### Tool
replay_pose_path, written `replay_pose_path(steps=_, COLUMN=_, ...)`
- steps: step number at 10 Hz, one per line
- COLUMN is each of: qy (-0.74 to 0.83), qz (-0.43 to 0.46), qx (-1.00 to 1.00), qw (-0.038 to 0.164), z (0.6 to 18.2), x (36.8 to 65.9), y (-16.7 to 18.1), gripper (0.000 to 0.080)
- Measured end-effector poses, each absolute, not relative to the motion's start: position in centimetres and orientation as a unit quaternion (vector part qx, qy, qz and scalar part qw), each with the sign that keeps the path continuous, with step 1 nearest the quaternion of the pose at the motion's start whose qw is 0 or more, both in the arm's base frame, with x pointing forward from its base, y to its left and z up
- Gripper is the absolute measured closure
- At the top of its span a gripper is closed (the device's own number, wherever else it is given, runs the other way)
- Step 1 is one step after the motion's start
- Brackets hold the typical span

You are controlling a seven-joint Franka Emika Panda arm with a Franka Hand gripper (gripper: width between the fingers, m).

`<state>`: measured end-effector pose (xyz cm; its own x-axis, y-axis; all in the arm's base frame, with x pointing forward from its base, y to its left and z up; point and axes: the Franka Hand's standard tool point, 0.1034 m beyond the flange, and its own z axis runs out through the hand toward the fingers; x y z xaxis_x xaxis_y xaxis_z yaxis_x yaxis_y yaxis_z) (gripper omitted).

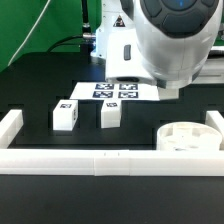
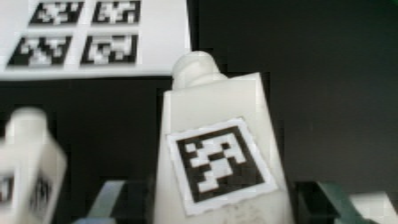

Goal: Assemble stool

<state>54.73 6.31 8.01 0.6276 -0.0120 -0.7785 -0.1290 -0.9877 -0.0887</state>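
In the wrist view a white stool leg (image 2: pixel 214 130) with a black-and-white tag lies lengthwise between my fingers, and my gripper (image 2: pixel 222 205) is shut on it. Another leg (image 2: pixel 27 150) lies close beside it. In the exterior view two tagged legs (image 1: pixel 65 115) (image 1: pixel 110 113) lie on the black table at the exterior view's left. The round white seat (image 1: pixel 188 135) with socket holes lies at the exterior view's right. The arm's bulky white body (image 1: pixel 175 45) hides the gripper and the held leg there.
The marker board (image 1: pixel 115 92) (image 2: pixel 89 35) lies flat at the back of the table. A long white border rail (image 1: pixel 100 160) runs along the front, with a short side piece (image 1: pixel 10 125) at the exterior view's left. A green backdrop stands behind.
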Motion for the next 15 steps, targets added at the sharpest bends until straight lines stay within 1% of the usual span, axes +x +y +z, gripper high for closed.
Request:
replay_pose_path(steps=1, qy=0.039, qz=0.388, qx=-0.918, qw=0.069, z=9.4, x=55.7, y=6.5, gripper=0.0472)
replay_pose_path(steps=2, qy=0.037, qz=0.375, qx=-0.924, qw=0.069, z=10.9, x=55.6, y=6.7, gripper=0.0472)
replay_pose_path(steps=3, qy=0.036, qz=0.343, qx=-0.936, qw=0.070, z=11.8, x=56.7, y=6.9, gripper=0.0472)
replay_pose_path(steps=4, qy=0.041, qz=0.288, qx=-0.954, qw=0.070, z=11.6, x=57.8, y=7.0, gripper=0.0472)
replay_pose_path(steps=6, qy=0.048, qz=0.232, qx=-0.969, qw=0.068, z=11.7, x=57.6, y=7.0, gripper=0.0472)
replay_pose_path(steps=7, qy=0.051, qz=0.183, qx=-0.980, qw=0.067, z=11.6, x=58.5, y=7.0, gripper=0.0472)
replay_pose_path(steps=8, qy=0.053, qz=0.147, qx=-0.985, qw=0.066, z=11.7, x=58.7, y=7.2, gripper=0.0472)
replay_pose_path(steps=9, qy=0.049, qz=0.131, qx=-0.988, qw=0.067, z=12.1, x=59.0, y=7.7, gripper=0.0472)
replay_pose_path(steps=10, qy=0.049, qz=0.078, qx=-0.993, qw=0.069, z=12.7, x=60.5, y=8.2, gripper=0.0472)
replay_pose_path(steps=12, qy=0.053, qz=0.008, qx=-0.996, qw=0.065, z=12.3, x=60.4, y=8.0, gripper=0.0472)
replay_pose_path(steps=13, qy=0.058, qz=-0.023, qx=-0.996, qw=0.069, z=12.2, x=60.9, y=8.2, gripper=0.0472)
replay_pose_path(steps=14, qy=0.068, qz=-0.059, qx=-0.993, qw=0.077, z=12.1, x=61.8, y=8.6, gripper=0.0472)
replay_pose_path(steps=15, qy=0.068, qz=-0.069, qx=-0.992, qw=0.081, z=12.0, x=62.0, y=9.0, gripper=0.0472)
